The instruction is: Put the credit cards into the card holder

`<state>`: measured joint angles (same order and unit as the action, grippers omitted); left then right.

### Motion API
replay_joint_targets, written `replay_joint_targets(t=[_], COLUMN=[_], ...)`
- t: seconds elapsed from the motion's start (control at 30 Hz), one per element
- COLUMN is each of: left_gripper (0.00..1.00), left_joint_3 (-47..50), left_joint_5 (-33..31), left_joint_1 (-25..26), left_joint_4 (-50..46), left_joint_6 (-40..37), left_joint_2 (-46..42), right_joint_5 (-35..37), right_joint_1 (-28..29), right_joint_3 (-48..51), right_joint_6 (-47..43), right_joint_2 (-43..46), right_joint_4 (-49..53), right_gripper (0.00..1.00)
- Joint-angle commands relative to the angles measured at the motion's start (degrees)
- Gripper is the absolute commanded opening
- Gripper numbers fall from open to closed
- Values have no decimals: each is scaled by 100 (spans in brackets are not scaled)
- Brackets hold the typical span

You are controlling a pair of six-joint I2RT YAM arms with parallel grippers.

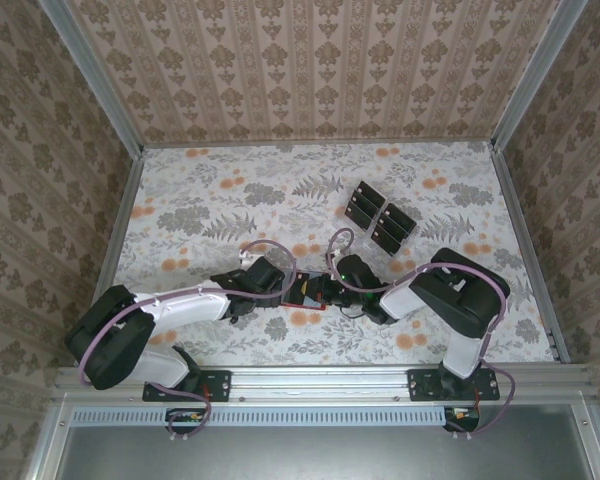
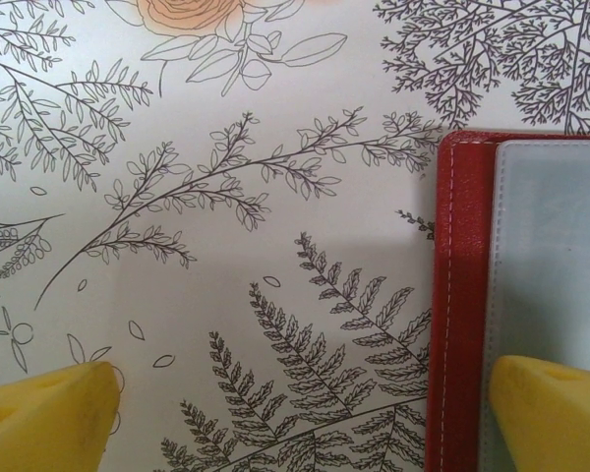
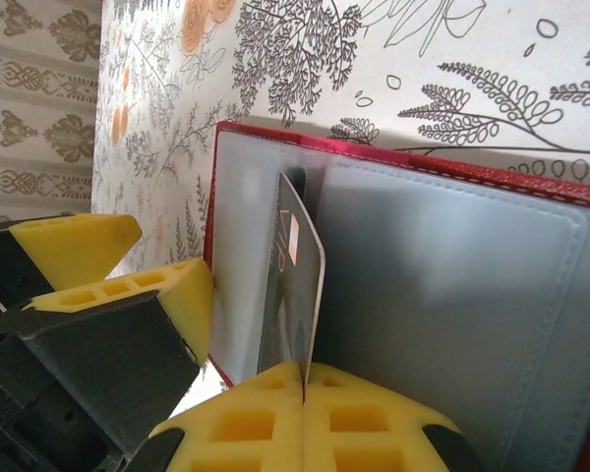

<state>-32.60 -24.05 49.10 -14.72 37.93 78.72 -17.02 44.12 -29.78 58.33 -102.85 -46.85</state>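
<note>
The red card holder (image 1: 306, 294) lies open on the floral table between both arms, its grey inner sleeves (image 3: 452, 275) facing up. My right gripper (image 3: 304, 379) is shut on one dark credit card (image 3: 293, 285). The card stands on edge, its far end down in the fold between the two sleeves. My left gripper (image 2: 300, 423) is open. One yellow finger (image 2: 551, 413) rests over the holder's left side (image 2: 457, 295) and the other finger (image 2: 49, 418) is over bare table. Several more credit cards (image 1: 378, 215) lie in two groups at the back right.
The left gripper's yellow fingers (image 3: 128, 280) sit right beside the holder's left edge, close to my right gripper. Patterned walls (image 1: 310, 70) enclose the table on three sides. A metal rail (image 1: 310, 380) runs along the near edge.
</note>
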Motion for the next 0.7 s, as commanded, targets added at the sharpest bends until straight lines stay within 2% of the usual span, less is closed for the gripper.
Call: replay_joint_targets(t=[0.0,0.23,0.67], left_gripper=[100,100,100], left_joint_3=[-71,-45,-43], left_joint_5=[-90,-91,-33], left_joint_1=[45,47,79], left_joint_4=[-298,-289,-155], left_joint_6=[105,121,112], left_joint_2=[26,-16,3], right_joint_5=[-123,-67,-313], right_joint_1=[15,11,24], right_joint_3=[-24,81,-616], right_joint_6=[-61,188,14], right_joint_2=[-160,-135,-429], right_joint_4=[429,372,1191], right_gripper=[0,0,0])
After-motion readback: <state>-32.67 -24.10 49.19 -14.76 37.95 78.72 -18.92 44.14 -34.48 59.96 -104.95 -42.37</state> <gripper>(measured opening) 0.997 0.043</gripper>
